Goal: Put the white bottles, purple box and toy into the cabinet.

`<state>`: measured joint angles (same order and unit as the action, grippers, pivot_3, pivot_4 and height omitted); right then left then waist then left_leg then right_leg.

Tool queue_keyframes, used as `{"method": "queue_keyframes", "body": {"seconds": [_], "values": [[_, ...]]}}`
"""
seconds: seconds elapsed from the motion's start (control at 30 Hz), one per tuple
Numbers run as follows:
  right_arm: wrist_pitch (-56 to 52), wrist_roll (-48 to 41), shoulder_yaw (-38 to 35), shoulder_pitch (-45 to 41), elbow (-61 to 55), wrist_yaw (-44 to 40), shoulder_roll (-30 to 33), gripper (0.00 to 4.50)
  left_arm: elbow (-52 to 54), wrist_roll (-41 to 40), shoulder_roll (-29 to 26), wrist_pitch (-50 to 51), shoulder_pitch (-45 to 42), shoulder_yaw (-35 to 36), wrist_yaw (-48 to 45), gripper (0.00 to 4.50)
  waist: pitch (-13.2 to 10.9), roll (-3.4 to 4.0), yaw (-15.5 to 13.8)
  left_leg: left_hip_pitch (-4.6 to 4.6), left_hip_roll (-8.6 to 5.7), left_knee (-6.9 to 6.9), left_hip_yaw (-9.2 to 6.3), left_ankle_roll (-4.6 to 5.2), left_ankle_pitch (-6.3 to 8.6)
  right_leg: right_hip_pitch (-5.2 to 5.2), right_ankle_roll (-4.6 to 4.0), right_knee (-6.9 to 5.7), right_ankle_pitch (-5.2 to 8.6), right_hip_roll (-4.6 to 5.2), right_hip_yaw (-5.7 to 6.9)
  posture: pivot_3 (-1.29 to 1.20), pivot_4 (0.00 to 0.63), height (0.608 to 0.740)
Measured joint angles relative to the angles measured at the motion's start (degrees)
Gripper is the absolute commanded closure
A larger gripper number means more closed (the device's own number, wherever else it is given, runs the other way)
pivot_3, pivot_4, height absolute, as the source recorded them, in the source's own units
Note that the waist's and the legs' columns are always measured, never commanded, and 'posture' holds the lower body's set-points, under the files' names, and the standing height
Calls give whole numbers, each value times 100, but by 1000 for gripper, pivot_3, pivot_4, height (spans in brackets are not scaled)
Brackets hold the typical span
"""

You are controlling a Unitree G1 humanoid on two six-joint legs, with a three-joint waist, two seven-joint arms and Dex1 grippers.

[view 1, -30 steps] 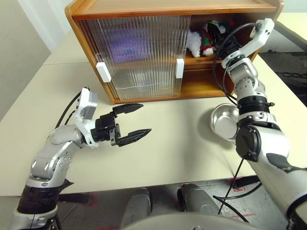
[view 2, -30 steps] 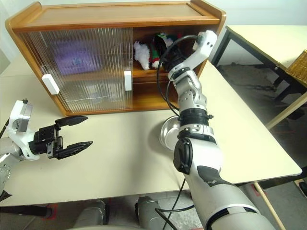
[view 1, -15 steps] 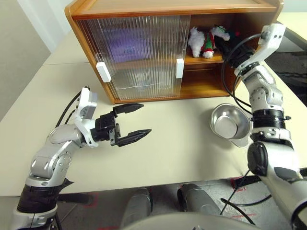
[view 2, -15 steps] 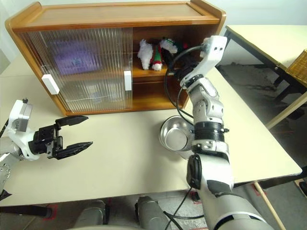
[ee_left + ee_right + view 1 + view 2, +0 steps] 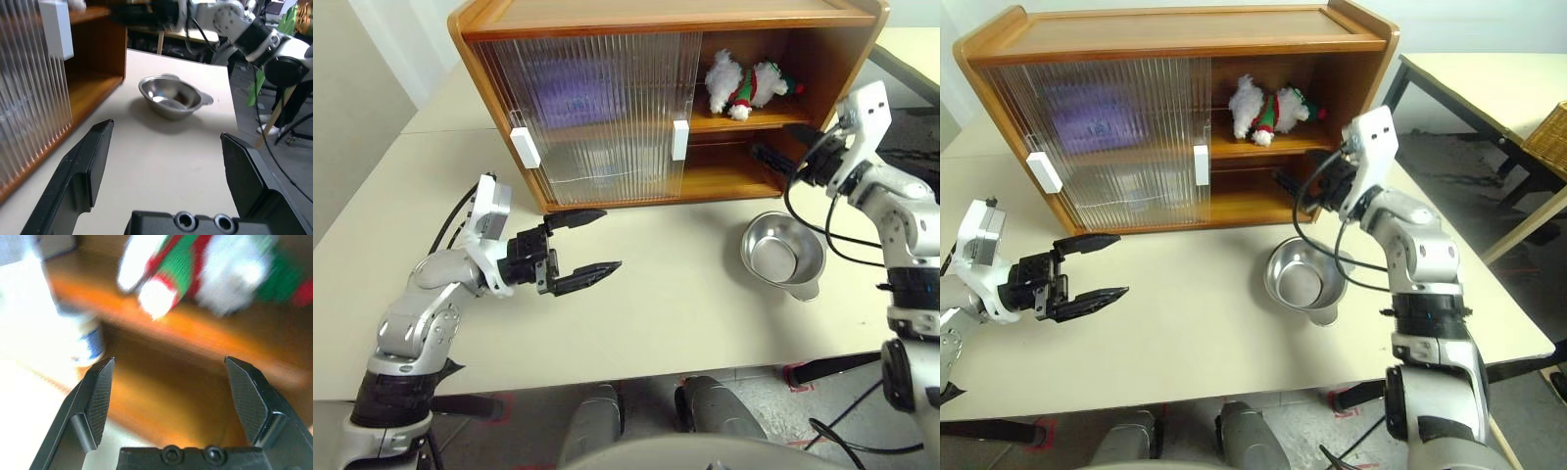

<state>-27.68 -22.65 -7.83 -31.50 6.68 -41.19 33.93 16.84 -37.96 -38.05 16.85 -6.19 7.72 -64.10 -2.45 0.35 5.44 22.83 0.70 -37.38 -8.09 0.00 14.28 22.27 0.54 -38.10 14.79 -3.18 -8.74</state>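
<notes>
In the left eye view the toy (image 5: 744, 85) lies lengthwise on the cabinet (image 5: 656, 98) upper shelf, upper right of frame; the right gripper (image 5: 781, 163), jaws spread and empty, sits just below-right, nearer than the left gripper (image 5: 582, 245), also spread, lower left. In the right wrist view a white bottle (image 5: 87, 340) shows at mid-left, the toy above the jaws.
</notes>
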Motion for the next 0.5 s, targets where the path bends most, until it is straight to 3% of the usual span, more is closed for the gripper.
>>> {"method": "queue_keyframes", "body": {"seconds": [0.27, 0.37, 0.5], "values": [[-788, -1008, -569, 720, -734, -721, 441, 18, -43, 1, 16, -21, 1, -13, -10, 0, -2, -2, -13, 4, -14, -28, 15, -2, -1, -17, -4, -1, 40, -2, -7, -155, 64, 740], [-652, -1119, -804, 1144, -747, -1211, 897, 18, -108, 4, 27, -37, -10, -18, -29, 0, -5, -9, -59, 4, -24, -36, 10, -3, 0, -28, 1, 0, 47, 7, -12, -155, 64, 740], [-710, -1294, -1187, 1602, -638, -1322, 978, 18, -141, 10, 59, -92, -14, -58, -88, 0, -11, -13, -52, 5, -25, -38, 16, -5, 1, -25, 0, 0, 47, 9, -15, -162, 72, 740]]}}
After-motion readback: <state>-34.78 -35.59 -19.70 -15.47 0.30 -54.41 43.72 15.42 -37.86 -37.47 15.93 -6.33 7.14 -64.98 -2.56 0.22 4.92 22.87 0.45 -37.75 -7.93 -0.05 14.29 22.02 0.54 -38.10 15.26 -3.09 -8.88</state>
